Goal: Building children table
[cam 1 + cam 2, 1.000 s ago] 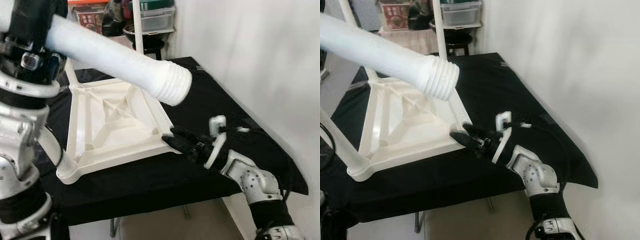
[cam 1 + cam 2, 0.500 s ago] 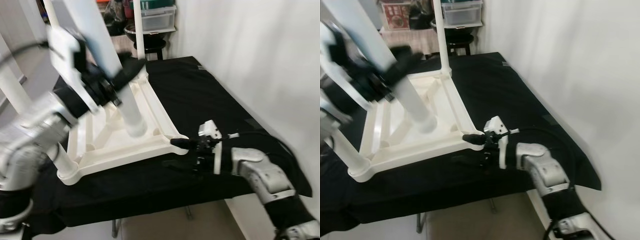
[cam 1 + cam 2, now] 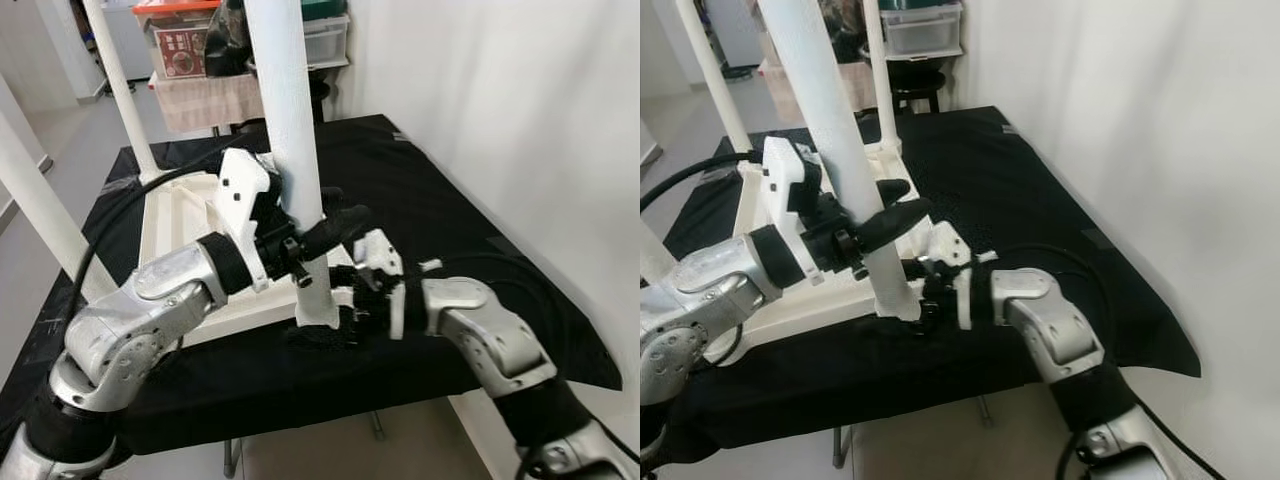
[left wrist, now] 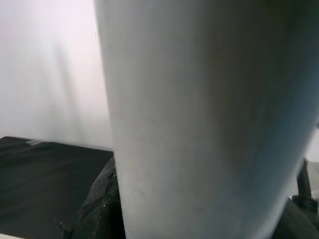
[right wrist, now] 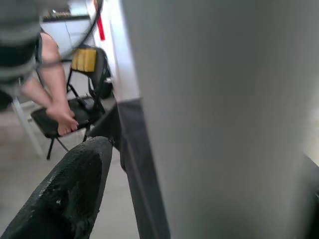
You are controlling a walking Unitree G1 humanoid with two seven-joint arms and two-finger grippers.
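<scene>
Two grippers: both at near right corner of upturned tabletop.
Tabletop (image 3: 180, 225): white plastic, upside down on black cloth (image 3: 440, 220), ribbed underside up.
Loose leg (image 3: 290, 150): white tube, nearly upright, slight tilt, lower end at the tabletop's near right corner.
Leg seating: cannot tell whether lower end is in the socket; hidden by fingers.
Left gripper (image 3: 315, 240): clamped across loose leg partway up, black fingers (image 3: 895, 218) either side of tube.
Left wrist view: leg (image 4: 199, 114) pressed close against lens, dark finger edge (image 4: 102, 204) beside it.
Right gripper (image 3: 345, 300): low at leg's base, just beside corner; finger state cannot tell, hidden behind leg.
Right wrist view: white tube (image 5: 224, 114) close up, one black finger (image 5: 70, 189) beside it.
Other legs: three white legs already standing up from tabletop, e.g. (image 3: 120, 90), (image 3: 35, 200), (image 3: 880, 75).
Background: storage boxes (image 3: 325, 35) behind table, white wall (image 3: 520, 120) on right.
Person: bare leg and foot on black folding chair (image 5: 82, 99).
</scene>
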